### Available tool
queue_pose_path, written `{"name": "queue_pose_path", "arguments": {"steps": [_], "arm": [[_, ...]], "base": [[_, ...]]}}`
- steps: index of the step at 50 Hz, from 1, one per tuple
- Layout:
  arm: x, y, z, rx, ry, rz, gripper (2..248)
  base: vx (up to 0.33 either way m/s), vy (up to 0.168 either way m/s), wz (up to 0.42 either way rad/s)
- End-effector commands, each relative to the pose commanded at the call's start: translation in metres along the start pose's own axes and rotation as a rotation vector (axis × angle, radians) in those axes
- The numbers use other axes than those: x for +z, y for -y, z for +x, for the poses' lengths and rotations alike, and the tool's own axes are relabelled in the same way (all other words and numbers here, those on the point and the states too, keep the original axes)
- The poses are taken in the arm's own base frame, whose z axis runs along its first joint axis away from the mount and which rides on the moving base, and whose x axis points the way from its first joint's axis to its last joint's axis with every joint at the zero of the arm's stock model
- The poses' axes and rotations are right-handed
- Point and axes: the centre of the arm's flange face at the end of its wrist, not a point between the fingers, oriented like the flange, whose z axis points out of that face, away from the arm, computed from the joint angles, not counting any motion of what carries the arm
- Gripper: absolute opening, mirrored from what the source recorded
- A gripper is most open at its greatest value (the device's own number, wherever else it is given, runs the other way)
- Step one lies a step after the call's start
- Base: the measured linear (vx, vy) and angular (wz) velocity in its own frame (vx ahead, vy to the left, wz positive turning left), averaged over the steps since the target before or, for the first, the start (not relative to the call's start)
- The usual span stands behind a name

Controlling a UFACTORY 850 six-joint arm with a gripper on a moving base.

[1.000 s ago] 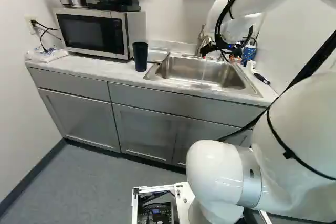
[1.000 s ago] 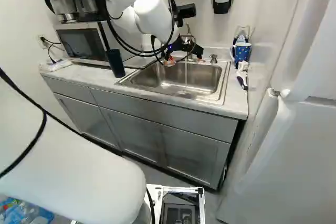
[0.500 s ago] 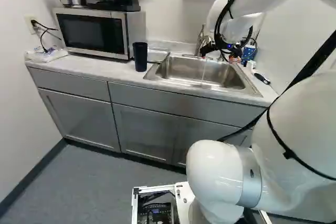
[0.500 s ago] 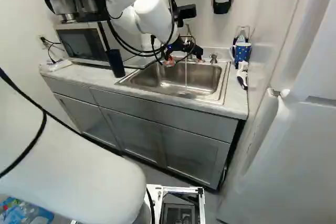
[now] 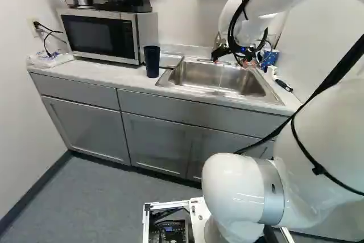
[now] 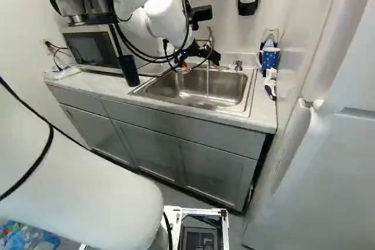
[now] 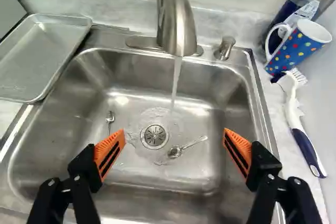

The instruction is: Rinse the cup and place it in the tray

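Observation:
Over the sink [image 6: 153,91], my gripper [image 6: 200,65] hangs in front of the faucet. In the wrist view the gripper [image 7: 174,148] is open, its orange pads wide apart with only air between them. A blue mug with coloured dots [image 7: 295,48] stands upright on the counter beyond the sink's corner, its handle towards the faucet. The dark cup [image 5: 152,61] stands upright on the counter between microwave and sink. A shallow metal tray [image 7: 39,56] rests beside the sink, on the side opposite the mug.
Water runs from the faucet [image 7: 178,24] into the sink, where two spoons [image 7: 175,151] lie near the drain. A scrub brush [image 7: 299,124] lies by the mug. The microwave [image 5: 102,35] and coffee maker stand left of the sink; a refrigerator [image 6: 328,174] is at the right.
My arm's wrist and the open gripper have shifted slightly to the left in both base views. The base, the cup and the mug have stayed where they were.

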Motion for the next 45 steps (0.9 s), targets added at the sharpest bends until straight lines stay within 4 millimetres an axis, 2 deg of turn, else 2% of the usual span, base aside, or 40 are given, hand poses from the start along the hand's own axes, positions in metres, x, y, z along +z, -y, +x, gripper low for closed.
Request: {"name": "queue_pose_path", "arguments": {"steps": [45], "arm": [[-0.011, 0.069, -0.002, -0.106, -0.018, 0.123, 247]], "base": [[0.000, 0.000, 0.000]]}}
